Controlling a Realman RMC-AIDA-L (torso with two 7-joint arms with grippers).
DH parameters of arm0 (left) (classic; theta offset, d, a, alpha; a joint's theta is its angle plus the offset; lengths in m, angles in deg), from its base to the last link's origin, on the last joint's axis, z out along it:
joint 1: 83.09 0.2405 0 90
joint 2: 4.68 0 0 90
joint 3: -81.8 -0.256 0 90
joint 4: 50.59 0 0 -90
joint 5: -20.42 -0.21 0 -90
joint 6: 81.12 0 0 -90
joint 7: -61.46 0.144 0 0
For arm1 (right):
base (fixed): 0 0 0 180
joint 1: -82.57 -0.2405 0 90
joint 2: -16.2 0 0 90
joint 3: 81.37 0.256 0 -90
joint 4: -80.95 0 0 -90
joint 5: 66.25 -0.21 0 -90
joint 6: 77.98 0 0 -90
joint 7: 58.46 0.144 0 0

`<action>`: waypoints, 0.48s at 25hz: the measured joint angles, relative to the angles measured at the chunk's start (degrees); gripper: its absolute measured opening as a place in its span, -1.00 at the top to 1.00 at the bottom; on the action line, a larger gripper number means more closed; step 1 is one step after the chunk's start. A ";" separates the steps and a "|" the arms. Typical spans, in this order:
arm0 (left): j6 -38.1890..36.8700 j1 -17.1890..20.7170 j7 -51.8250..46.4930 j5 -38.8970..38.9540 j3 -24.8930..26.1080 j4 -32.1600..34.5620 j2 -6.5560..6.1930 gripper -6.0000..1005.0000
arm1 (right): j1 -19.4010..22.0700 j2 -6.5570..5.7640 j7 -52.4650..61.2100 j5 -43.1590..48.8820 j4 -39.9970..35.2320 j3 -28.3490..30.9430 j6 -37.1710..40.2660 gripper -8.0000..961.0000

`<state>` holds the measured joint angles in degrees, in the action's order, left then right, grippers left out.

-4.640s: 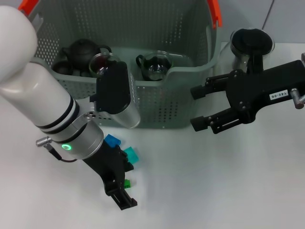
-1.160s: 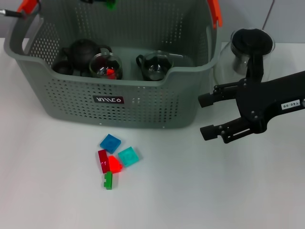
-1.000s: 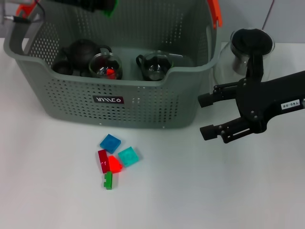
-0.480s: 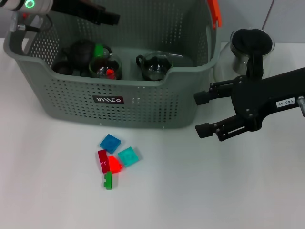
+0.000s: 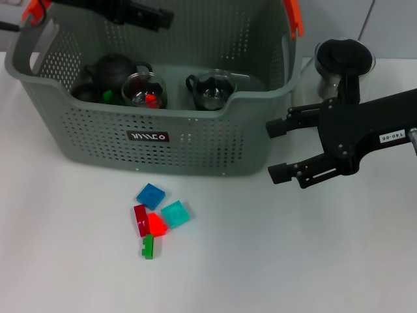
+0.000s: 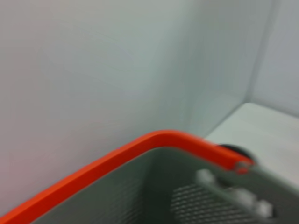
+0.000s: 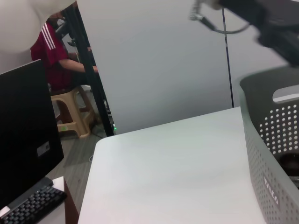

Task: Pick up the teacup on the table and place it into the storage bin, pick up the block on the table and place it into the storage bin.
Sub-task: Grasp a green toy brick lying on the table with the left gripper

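Note:
The storage bin (image 5: 195,140), a grey-green perforated basket with orange clips, stands at the back of the table. It holds a black teapot (image 5: 112,69), a glass teacup (image 5: 213,89), a glass cup with a red block (image 5: 144,92) and a small green block (image 5: 107,96). My left gripper (image 5: 156,16) is open and empty, above the bin's back left. My right gripper (image 5: 272,151) is open and empty beside the bin's right wall. On the table lie a blue block (image 5: 150,195), a teal block (image 5: 175,213), a dark red block (image 5: 140,220), a bright red block (image 5: 156,225) and a green block (image 5: 148,246).
A glass jar with a black lid (image 5: 342,62) stands behind my right arm. The left wrist view shows the bin's orange rim (image 6: 117,161) and a wall. The right wrist view shows the bin's side (image 7: 275,154), the table top (image 7: 173,172) and a seated person (image 7: 56,56).
A green block left my left gripper and dropped into the bin beside the teapot. The left gripper moved far up and across, from the blocks on the table to above the bin. My right gripper stayed in place.

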<state>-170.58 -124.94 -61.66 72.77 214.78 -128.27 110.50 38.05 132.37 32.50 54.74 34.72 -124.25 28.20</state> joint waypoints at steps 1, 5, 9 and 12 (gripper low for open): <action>-2.62 1.06 0.02 1.67 0.06 -2.39 0.47 -0.51 | 0.05 0.00 -0.05 -0.20 0.00 0.02 -0.02 -0.90; -11.38 4.90 0.57 7.49 0.61 -9.88 2.29 -0.76 | 0.37 0.00 -0.14 -0.97 0.00 0.02 -0.02 -0.90; -21.95 7.59 2.54 13.68 2.00 -11.78 3.21 -0.79 | 0.66 -0.12 -0.26 -1.64 0.00 0.02 -0.02 -0.90; -25.02 11.09 4.06 16.14 1.02 -11.55 3.93 -0.79 | 0.85 -0.11 -0.32 -1.84 0.00 0.02 -0.02 -0.90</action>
<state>-195.60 -113.85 -57.60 88.91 215.80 -139.83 114.43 38.90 132.26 32.18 52.90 34.72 -124.23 28.18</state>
